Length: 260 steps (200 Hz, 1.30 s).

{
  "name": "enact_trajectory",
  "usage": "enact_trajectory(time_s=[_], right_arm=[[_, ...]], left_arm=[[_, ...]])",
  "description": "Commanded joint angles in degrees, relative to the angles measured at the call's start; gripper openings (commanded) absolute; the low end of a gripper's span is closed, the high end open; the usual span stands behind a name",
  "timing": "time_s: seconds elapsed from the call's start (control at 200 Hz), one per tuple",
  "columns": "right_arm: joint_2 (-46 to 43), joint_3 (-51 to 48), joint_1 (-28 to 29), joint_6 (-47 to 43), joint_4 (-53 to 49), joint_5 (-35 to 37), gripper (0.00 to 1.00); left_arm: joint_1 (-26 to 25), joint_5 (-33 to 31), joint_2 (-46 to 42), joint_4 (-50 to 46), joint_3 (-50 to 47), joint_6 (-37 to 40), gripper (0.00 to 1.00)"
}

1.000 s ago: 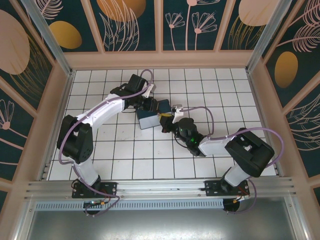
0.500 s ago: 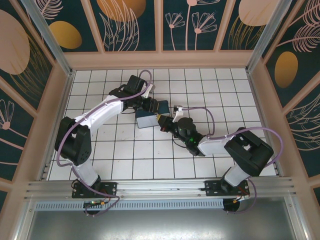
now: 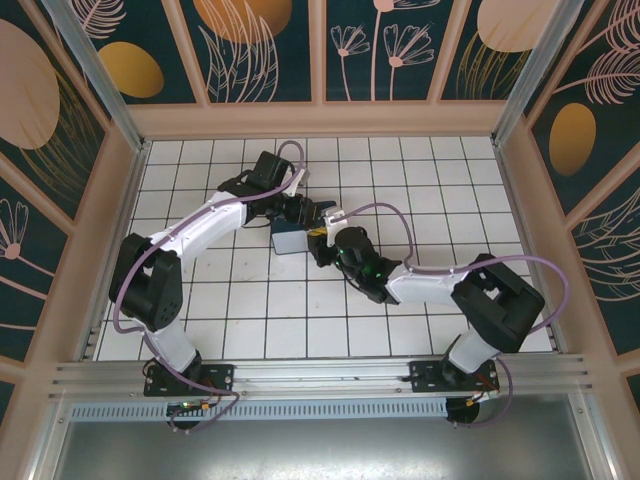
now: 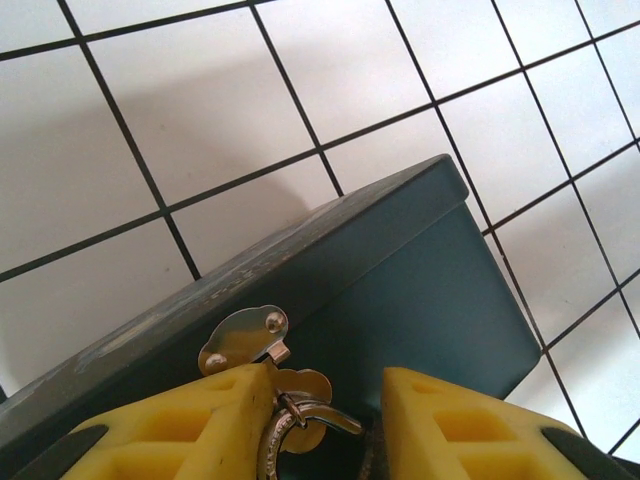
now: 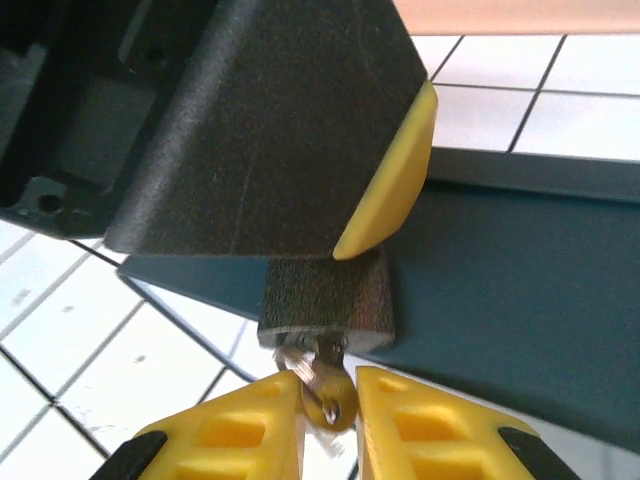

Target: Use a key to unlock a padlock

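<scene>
A floor (image 3: 420,180) of white tiles with dark grid lines spreads under the left gripper (image 3: 306,213) and the right gripper (image 3: 318,240). Ahead of them rises the far wall (image 3: 270,50), made of dark teal panels with pale flower drawings and gold ovals, set in beige frames. Matching panels form the left wall (image 3: 45,130), out past the left gripper, and the right wall (image 3: 590,140), past the right one. A metal post (image 3: 100,75) stands in the far left corner. Behind the grippers runs a metal rail (image 3: 320,372). The light is even and shadows on the tiles are soft.
</scene>
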Motion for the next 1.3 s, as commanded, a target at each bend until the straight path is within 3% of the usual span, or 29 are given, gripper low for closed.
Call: enact_trajectory(time_s=[0.0, 0.09, 0.295, 0.39, 0.54, 0.741, 1.176, 1.296], right_arm=[[1.85, 2.14, 0.70, -8.50, -3.17, 5.78, 0.19], [2.72, 3.04, 1.27, -11.78, -3.75, 7.72, 0.19], [3.87, 4.48, 1.30, -14.89, -3.39, 8.09, 0.02], [3.76, 4.78, 1.29, -13.23, -4.04, 6.96, 0.00], [2.76, 3.62, 0.58, -4.08, -4.77, 3.07, 0.00], [0.56, -2.58, -2.90, 13.72, 4.31, -4.03, 0.00], [1.03, -10.24, -5.73, 37.32, 20.80, -10.12, 0.00], [1.51, -11.27, -5.82, 39.89, 22.38, -10.13, 0.00]], left_arm=[[-1.84, 6.36, 1.82, -6.87, -2.96, -0.27, 0.37], [-1.84, 6.68, 1.84, -7.05, -3.18, -0.03, 0.36], [-1.79, 6.99, 1.43, -7.26, -3.53, -0.08, 0.34], [-1.83, 7.46, 1.08, -6.86, -3.93, -0.61, 0.34], [-1.75, 5.90, 0.23, -6.36, -4.24, -1.46, 0.37], [-1.58, 6.63, 0.78, -6.00, -3.61, -1.96, 0.37], [-0.61, 9.35, -1.74, -0.25, -5.70, -7.29, 0.41], [-0.07, 8.69, -3.77, 0.99, -5.83, -8.35, 0.42]])
